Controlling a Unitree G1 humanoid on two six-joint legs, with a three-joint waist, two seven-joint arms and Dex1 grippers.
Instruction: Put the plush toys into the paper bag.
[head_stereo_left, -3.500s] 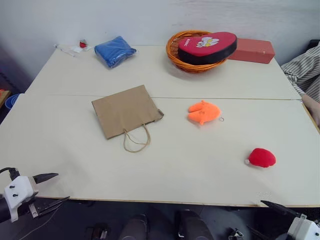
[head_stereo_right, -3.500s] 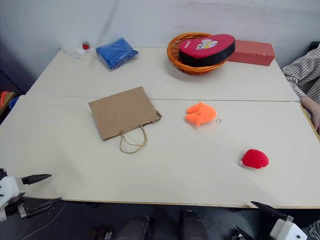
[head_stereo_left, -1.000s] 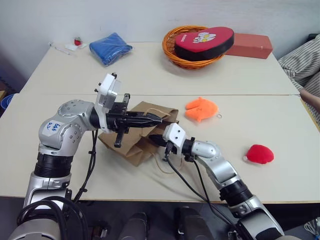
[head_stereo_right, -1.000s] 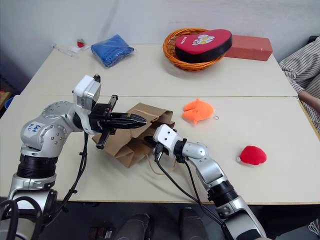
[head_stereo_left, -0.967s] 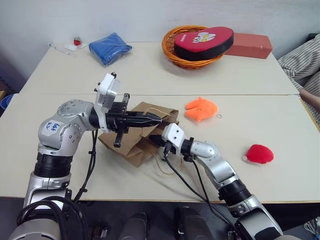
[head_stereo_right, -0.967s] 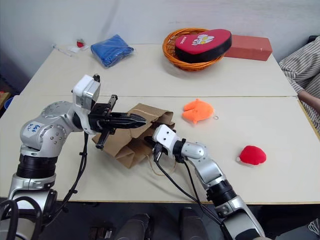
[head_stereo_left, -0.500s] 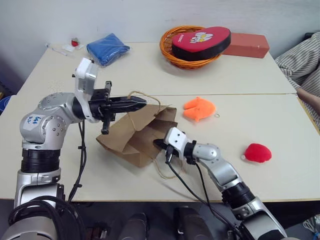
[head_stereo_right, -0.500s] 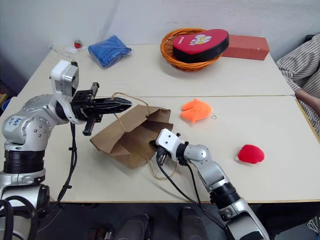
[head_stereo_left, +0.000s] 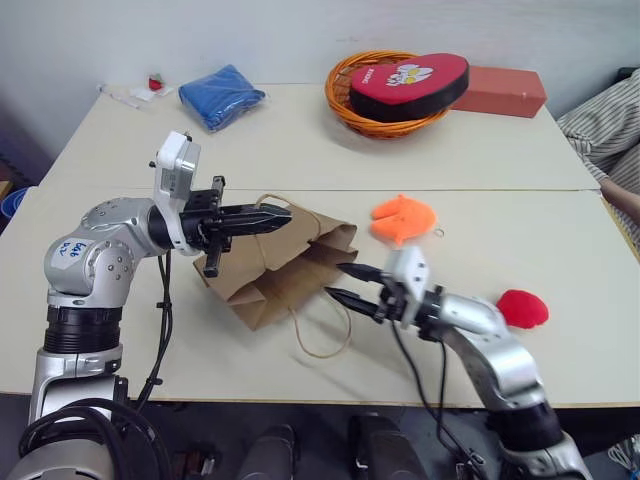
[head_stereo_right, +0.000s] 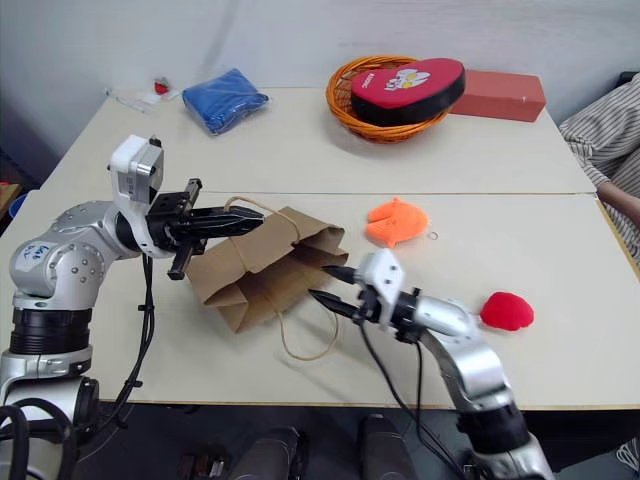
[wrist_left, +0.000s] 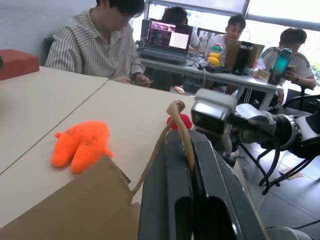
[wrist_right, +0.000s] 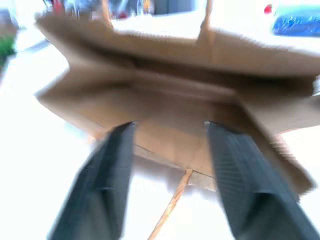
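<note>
The brown paper bag (head_stereo_left: 275, 268) lies on its side on the table, mouth toward my right gripper. My left gripper (head_stereo_left: 284, 212) is shut on the bag's upper loop handle (wrist_left: 181, 131), holding that edge raised. The other handle (head_stereo_left: 322, 335) trails on the table. My right gripper (head_stereo_left: 336, 281) hovers just off the bag's mouth (wrist_right: 165, 100), open and holding nothing, fingers (wrist_right: 107, 185) level. The orange plush toy (head_stereo_left: 405, 218) rests on the table beyond the bag. The red plush toy (head_stereo_left: 524, 308) sits behind my right forearm.
At the back stand an orange wicker basket (head_stereo_left: 352, 112) with a red heart cushion (head_stereo_left: 410, 84), a red box (head_stereo_left: 505, 90) and a folded blue cloth (head_stereo_left: 222, 96). A person's striped sleeve (head_stereo_left: 610, 125) is at the table's right edge. Several people sit at desks (wrist_left: 165, 45).
My right gripper has let go of the bag's lower edge, drawn back to the right and opened. My left gripper keeps its hold on the handle.
</note>
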